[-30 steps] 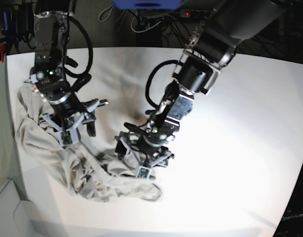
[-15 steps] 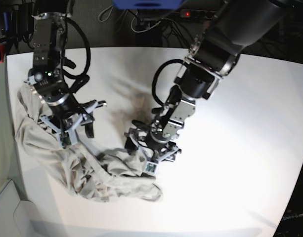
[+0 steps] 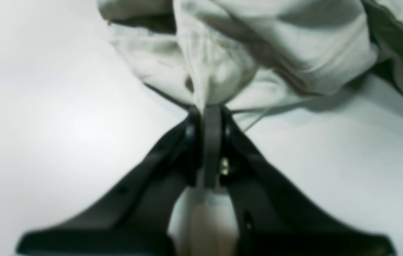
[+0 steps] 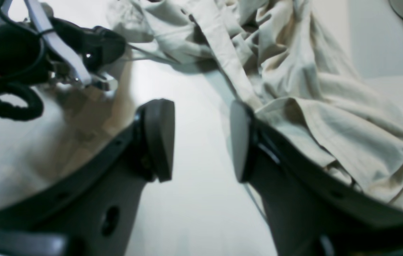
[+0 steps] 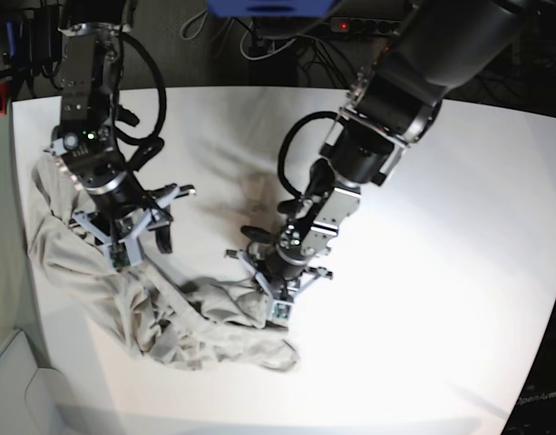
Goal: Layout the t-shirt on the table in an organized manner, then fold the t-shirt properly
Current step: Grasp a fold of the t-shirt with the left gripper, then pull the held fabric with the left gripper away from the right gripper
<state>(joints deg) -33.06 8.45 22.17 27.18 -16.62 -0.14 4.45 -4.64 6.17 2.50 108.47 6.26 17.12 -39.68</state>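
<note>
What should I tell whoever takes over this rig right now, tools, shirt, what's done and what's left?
Left tool: shut on a fold of the t-shirt, near its edge.
Right tool: open, holding nothing, over the table beside the cloth.
T-shirt: crumpled in a heap along the table's near-left side in the base view.
Done: one grip taken.
Left: spread it flat, then fold.

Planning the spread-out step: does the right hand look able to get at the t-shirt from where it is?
Probably yes. The right hand is open, the t-shirt lies bunched right beside one finger, and nothing stands between them on the table.
</note>
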